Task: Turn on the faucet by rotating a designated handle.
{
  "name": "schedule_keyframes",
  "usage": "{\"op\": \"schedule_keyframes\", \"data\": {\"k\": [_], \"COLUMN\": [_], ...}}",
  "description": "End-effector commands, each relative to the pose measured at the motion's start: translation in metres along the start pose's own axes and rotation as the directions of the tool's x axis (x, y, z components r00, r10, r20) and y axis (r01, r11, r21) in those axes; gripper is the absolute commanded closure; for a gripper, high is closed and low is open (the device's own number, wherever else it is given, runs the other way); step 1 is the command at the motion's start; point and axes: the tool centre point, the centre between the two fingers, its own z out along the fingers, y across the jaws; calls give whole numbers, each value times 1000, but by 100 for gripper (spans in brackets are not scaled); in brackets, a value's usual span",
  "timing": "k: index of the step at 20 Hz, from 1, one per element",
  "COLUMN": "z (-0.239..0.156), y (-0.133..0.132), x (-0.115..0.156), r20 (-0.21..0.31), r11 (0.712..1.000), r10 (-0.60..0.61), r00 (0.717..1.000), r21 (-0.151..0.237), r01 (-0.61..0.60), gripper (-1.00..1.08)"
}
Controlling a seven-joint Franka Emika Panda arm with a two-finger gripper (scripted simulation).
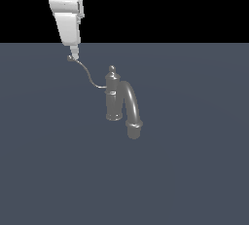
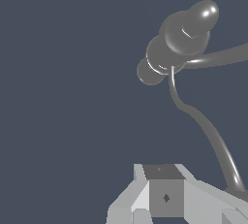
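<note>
The arm (image 1: 65, 9) runs off the top edge of the exterior view, so only its lower housing shows. Beside the faucet (image 1: 113, 95), the fingers (image 1: 74, 53) are too small there to tell whether they are parted or closed. In the wrist view the gripper (image 2: 167, 196) is cut by the lower edge and the fingers' ends are in sight. The handle (image 2: 208, 136) passes behind the gripper body, hiding its ball tip. The spout (image 2: 223, 56) leaves at the picture's edge, its wide end unseen.
</note>
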Motion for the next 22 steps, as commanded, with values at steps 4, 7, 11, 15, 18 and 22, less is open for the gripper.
{"op": "schedule_keyframes", "data": {"k": [4,7,11,15,18,22], "z": [2,2,2,3,3,3], "y": [-2,1,13,24,33,45], "x": [-1,-1,-1,-1,-1,0], "r20": [-1,-1,-1,-1,-1,-1], "r11": [1000,1000,1000,1000,1000,1000], "r10": [10,8,8,8,8,8], "r00": [1000,1000,1000,1000,1000,1000], "r21": [1,1,1,1,1,1], "r01": [-10,-8,-8,-8,-8,-8], "gripper": [108,108,108,108,108,108]}}
